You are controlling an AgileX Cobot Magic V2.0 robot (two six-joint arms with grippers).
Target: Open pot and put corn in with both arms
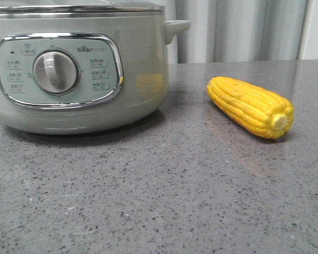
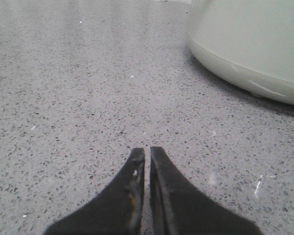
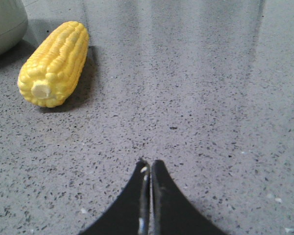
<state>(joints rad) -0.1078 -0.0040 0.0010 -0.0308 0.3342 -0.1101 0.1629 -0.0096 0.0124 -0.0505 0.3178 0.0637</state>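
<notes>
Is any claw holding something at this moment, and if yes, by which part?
Nothing is held. The left claw and the right claw are both shut and empty, low over the table. The corn lies free beside the pot.

Corn point(image 3: 54, 63) on speckled counter point(image 3: 196, 98), right gripper point(image 3: 149, 169) closed, empty

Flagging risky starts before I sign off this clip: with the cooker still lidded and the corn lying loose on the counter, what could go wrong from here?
1. The corn cob is round and tapered and lies loose on the smooth counter; a shut or off-centre right gripper could roll it away.
2. The cooker looks still closed at its metal rim, so the left gripper, now shut and low over the counter, must lift the lid first, or the corn has nowhere to go.
</notes>
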